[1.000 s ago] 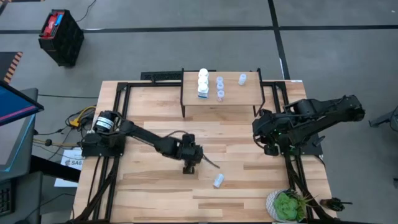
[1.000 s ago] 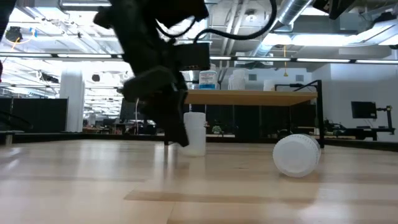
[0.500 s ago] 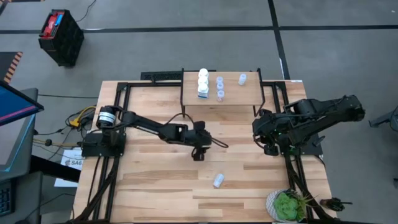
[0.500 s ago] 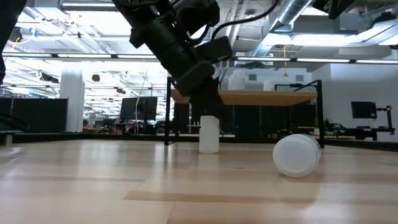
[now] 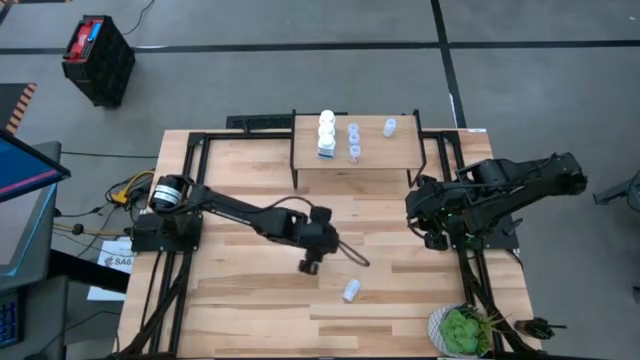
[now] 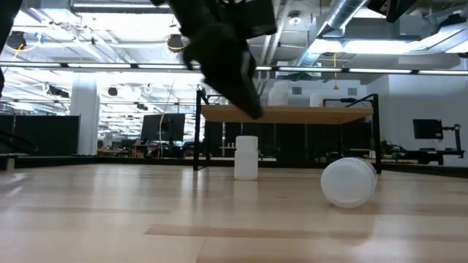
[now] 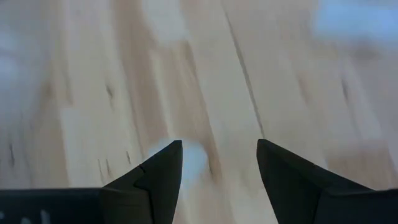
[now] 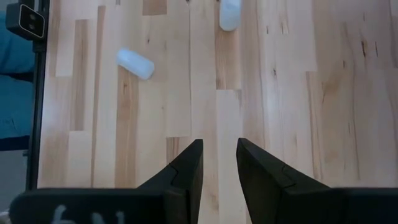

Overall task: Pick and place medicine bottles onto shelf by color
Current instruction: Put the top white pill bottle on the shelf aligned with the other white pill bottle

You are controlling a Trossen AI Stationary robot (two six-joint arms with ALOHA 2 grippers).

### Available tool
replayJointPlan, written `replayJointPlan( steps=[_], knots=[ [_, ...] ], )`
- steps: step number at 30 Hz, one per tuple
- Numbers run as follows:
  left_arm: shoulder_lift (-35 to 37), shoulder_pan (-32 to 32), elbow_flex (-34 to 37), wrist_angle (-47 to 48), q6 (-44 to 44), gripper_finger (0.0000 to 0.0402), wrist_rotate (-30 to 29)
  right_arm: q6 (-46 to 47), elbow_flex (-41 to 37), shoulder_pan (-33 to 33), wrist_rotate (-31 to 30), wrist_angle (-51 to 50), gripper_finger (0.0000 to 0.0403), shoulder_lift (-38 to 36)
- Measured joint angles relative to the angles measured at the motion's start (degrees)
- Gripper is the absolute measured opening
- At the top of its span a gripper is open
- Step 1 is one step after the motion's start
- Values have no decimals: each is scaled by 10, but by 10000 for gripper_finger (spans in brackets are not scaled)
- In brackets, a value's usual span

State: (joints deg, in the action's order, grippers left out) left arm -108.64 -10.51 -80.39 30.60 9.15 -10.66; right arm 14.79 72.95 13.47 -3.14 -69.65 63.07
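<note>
The small raised shelf [image 5: 355, 165] with a light wooden top on thin black legs stands at the far edge of the slatted wooden table [image 5: 230, 300], between the two arm mounts. On its top, a group of small bottles [image 5: 327, 135] stands left of centre, three pale blue bottles [image 5: 353, 141] just beside them, and one more blue bottle [image 5: 390, 126] apart to the right.

The middle and near parts of the table lie mostly bare. A white cylindrical bottle [image 6: 246, 158] stands upright near the table's centre, and a translucent pale bottle with a white cap [image 5: 351, 290] lies on its side nearer the front edge, well apart from the shelf. A green plant [image 5: 461, 331] sits at the near right corner.

The left gripper [image 5: 311, 262] hangs over the table's centre, raised above the upright white bottle in the low view, its dark fingers [image 7: 163, 174] spread with only tabletop between them, holding nothing. The right gripper [image 8: 217, 163] waits folded over the table's right edge, its fingers parted by a narrow gap, empty.
</note>
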Motion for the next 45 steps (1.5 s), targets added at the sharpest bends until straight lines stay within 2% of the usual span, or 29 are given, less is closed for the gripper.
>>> replayJointPlan(
  steps=[5,9,11,14,19,28,40,45],
  knots=[
    [3,-24,-15,125,47,194,-1,-3,0,0,-11,2,120,0],
    [4,-26,1,175,45,194,56,-2,0,0,-13,2,120,0],
    [4,-20,22,156,47,194,67,-2,0,0,-13,2,120,0],
    [3,-12,45,119,78,194,41,-2,0,0,-13,3,120,0],
    [-1,-4,48,93,150,194,30,0,0,0,-14,3,120,0],
    [-38,33,49,52,199,194,47,2,0,0,-14,13,120,0],
    [-88,50,-21,-12,254,194,54,2,0,-1,-15,14,120,0],
    [-87,53,-25,-96,276,194,58,2,0,-1,-15,16,120,0]
  ],
)
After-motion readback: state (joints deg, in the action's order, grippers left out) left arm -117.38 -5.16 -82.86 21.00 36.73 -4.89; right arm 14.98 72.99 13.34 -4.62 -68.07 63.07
